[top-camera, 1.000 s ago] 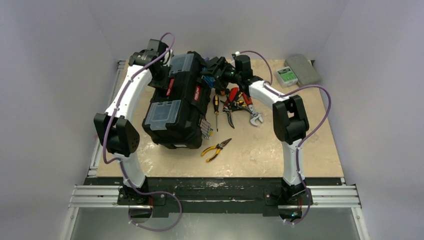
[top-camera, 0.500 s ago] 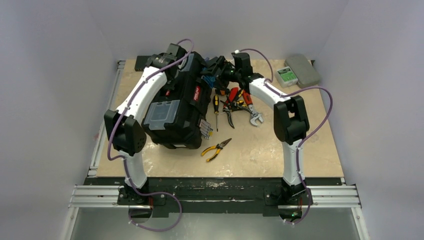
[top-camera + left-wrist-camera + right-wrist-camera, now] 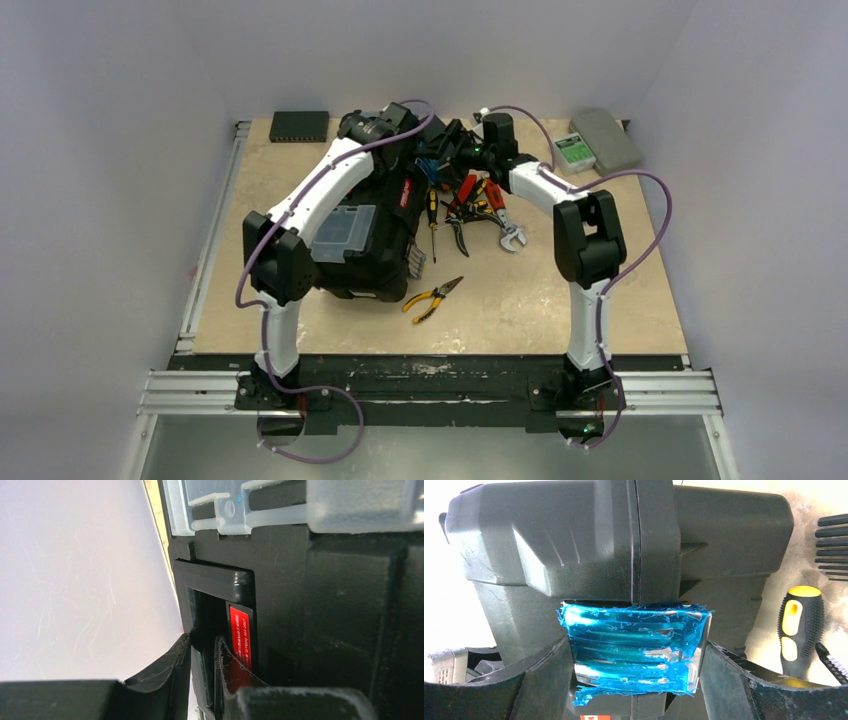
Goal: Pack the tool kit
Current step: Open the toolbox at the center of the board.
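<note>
Black toolbox (image 3: pixel 385 240) held from two sides.
The left gripper (image 3: pixel 202 640) has its jaws narrow, pinching a thin black edge of the handle (image 3: pixel 212 580), with the red label (image 3: pixel 241 635) just right of them and the clear lid (image 3: pixel 360 505) beyond. The right gripper (image 3: pixel 636 646) has its jaws spread wide, clasping the blue-filmed latch (image 3: pixel 634 672); a yellow-and-black screwdriver (image 3: pixel 800 630) lies to their right.

left arm (image 3: pixel 325 185): white shells, chunky black joint blocks
right arm (image 3: pixel 590 300): same deal, white and black
cables (image 3: pixel 664 212): purple, looping loose off both arms
bases (image 3: pixel 270 385): black, bottom of frame
fingers (image 3: pixel 165 672): matte black, edges pretty scuffed
</note>
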Controlling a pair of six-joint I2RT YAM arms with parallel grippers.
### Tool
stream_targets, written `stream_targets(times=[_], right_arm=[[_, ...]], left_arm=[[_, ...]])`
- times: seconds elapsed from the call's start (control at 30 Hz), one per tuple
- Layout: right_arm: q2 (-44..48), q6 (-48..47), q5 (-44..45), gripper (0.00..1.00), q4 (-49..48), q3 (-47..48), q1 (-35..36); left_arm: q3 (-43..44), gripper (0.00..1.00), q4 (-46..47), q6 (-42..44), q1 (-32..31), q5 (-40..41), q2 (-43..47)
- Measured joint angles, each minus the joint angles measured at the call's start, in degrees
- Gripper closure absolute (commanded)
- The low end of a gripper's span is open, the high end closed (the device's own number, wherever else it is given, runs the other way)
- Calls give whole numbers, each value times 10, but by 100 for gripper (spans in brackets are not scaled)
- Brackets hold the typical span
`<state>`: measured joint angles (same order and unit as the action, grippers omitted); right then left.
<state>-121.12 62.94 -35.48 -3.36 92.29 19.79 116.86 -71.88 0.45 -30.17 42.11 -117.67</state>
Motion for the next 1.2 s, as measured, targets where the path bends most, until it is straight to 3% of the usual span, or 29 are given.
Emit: stream_targets(times=[0.5,0.67,0.83,1.0,1.1,1.2], right_arm=[[15,-41,2,100,41,-13,-17],[18,-29,-8,76,-6,-45,-23],[18,-3,-27,37,-79,-89,-32],[15,42,-55,22,-179,-116,-33],[-3,101,-100,10,-287,-125,-38],[-45,181,-127,8,-440,-128,-40]], left_arm=[[34,92,-39,-14,-37,51,-37],[34,92,-38,-14,-43,53,-38],[31,92,-24,-15,-35,-16,-22],[19,92,-6,1,8,-93,5],[15,92,-4,13,67,-143,14],[15,92,0,19,129,-230,21]])
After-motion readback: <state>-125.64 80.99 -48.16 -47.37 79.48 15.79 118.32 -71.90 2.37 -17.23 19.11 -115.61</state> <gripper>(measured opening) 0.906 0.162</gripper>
